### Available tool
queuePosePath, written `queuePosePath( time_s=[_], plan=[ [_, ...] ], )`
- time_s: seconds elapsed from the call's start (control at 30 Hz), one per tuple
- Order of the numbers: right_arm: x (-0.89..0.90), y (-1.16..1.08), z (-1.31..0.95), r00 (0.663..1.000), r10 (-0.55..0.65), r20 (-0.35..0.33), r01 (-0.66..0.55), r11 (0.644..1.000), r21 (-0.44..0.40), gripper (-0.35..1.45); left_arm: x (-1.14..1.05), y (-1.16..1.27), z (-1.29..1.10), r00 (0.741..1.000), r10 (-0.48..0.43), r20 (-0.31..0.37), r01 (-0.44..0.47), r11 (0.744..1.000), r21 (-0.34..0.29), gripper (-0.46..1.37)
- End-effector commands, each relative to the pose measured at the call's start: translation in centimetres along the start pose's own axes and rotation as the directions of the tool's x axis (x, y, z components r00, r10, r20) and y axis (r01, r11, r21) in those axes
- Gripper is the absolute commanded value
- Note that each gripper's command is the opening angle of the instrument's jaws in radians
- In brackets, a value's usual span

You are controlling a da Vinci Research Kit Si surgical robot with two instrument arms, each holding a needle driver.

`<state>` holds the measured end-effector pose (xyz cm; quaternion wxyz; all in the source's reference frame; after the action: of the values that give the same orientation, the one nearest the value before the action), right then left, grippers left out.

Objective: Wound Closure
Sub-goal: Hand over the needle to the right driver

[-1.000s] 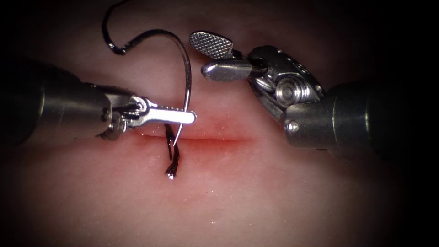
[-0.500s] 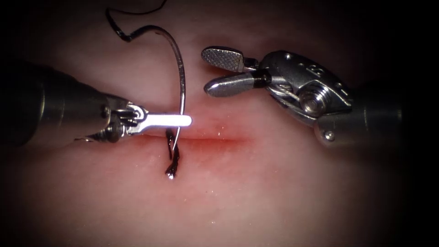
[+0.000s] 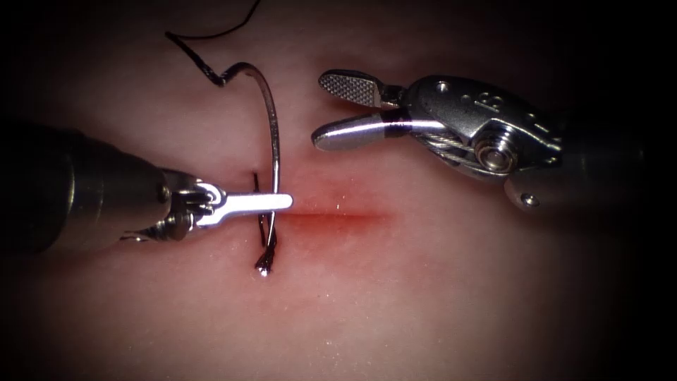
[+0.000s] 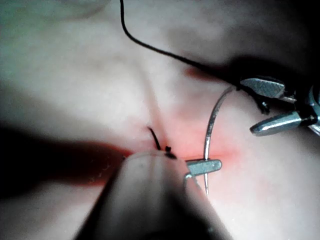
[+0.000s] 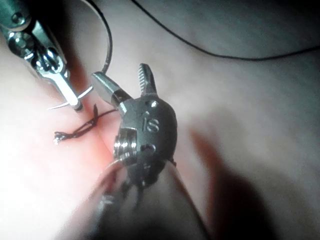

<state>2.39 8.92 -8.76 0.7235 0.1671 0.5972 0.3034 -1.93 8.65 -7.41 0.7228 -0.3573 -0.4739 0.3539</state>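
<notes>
L tool (image 3: 271, 202) fingers clamped shut, R tool (image 3: 331, 109) fingers spread apart, holding nothing.

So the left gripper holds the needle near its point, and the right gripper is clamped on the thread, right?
Not quite. The left gripper does hold the needle near its point, but the endoscope view shows the right gripper open, holding nothing; the thread trails off apart from it.
</notes>
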Motion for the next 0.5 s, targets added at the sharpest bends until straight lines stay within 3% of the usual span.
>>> queuePosePath(
  time_s=[0.03, 0.5],
  plan=[
    [-0.01, 0.0, 0.02, 1.0, 0.0, -0.002, 0.0, 1.0, 0.016, 0.95, 0.01, 0.0, 0.0, 1.0, -0.008, 0.003, 0.008, 1.0, -0.01, -0.35],
    [0.01, -0.05, 0.18, 0.999, -0.027, -0.021, 0.028, 0.999, 0.029, 0.9, -0.04, -0.01, 0.03, 1.0, -0.012, 0.003, 0.012, 1.0, -0.003, -0.35]
  ],
)
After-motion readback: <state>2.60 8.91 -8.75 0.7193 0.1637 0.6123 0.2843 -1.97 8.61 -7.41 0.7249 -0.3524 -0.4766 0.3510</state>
